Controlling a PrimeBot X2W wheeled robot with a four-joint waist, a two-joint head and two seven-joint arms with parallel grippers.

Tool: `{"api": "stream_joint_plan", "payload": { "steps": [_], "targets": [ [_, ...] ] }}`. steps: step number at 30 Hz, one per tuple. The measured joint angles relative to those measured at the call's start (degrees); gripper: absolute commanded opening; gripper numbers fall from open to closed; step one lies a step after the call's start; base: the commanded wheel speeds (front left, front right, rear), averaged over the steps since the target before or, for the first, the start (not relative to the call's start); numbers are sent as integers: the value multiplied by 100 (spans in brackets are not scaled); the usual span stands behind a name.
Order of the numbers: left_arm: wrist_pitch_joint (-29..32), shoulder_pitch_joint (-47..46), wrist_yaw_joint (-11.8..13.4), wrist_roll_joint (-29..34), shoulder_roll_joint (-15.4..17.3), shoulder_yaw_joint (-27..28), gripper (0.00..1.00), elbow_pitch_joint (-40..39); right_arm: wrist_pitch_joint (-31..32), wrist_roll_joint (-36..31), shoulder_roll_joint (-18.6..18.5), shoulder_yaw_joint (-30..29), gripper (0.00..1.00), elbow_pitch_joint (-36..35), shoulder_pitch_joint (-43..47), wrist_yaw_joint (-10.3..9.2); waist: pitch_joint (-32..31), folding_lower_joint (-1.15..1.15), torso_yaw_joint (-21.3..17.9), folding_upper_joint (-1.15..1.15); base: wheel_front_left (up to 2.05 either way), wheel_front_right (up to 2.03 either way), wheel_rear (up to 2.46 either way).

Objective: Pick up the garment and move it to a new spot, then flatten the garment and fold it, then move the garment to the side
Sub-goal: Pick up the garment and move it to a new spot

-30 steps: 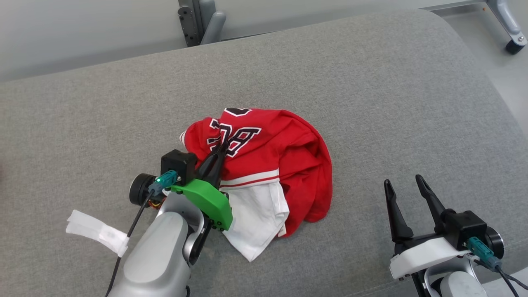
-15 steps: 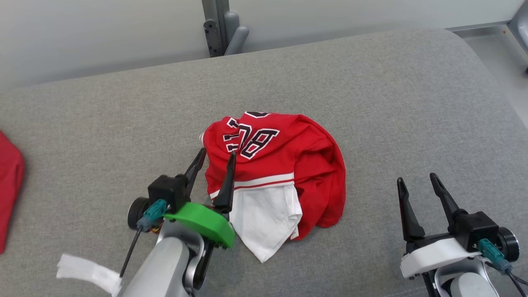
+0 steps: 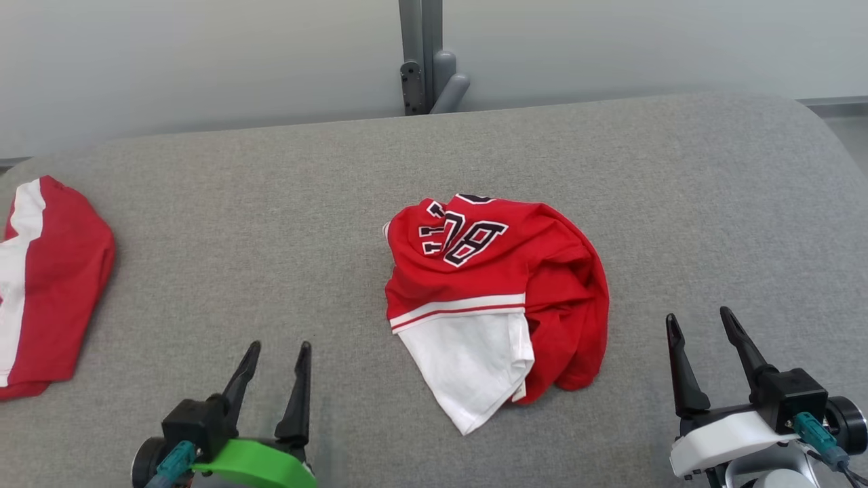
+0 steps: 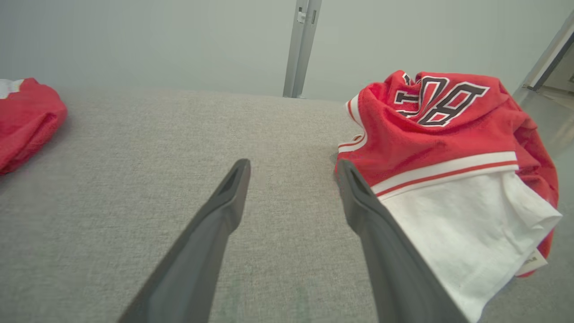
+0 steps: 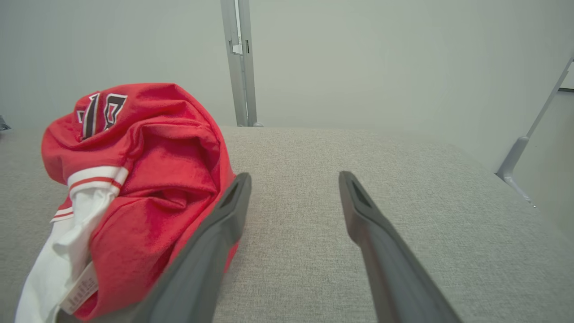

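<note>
The garment (image 3: 495,291) is a red and white jersey with black lettering, lying crumpled in a heap at the middle of the grey cushioned surface (image 3: 271,224). It also appears at the right of the left wrist view (image 4: 444,152) and at the left of the right wrist view (image 5: 134,179). My left gripper (image 3: 279,349) stands open near the front edge, well to the left of the garment, with nothing between its fingers (image 4: 291,166). My right gripper (image 3: 698,318) is open at the lower right, beside the garment and apart from it (image 5: 293,177).
A second red and white garment (image 3: 47,285) lies at the far left edge of the surface. A grey metal post (image 3: 424,54) stands behind the surface against the pale wall. The surface curves down at its right end.
My left gripper has opened, let go of the garment and drawn back toward the front edge. The camera has also turned, bringing the second garment at the left into view.
</note>
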Motion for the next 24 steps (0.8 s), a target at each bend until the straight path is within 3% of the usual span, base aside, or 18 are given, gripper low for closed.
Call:
{"api": "stream_joint_plan", "payload": {
  "steps": [9,16,24],
  "targets": [
    [-1,934,-240,478,-54,771,100,-368,0,-1,-1,-8,100,54,179,0,-241,0,163,0,0,0,0],
    [-1,1406,-410,827,-289,1513,100,-600,0,2,-1,2,100,65,293,0,-361,0,146,0,0,0,0],
    [-1,1644,-584,1093,-522,1926,100,-771,0,4,-1,-11,100,63,380,0,-355,0,78,0,0,0,0]
  ]
}}
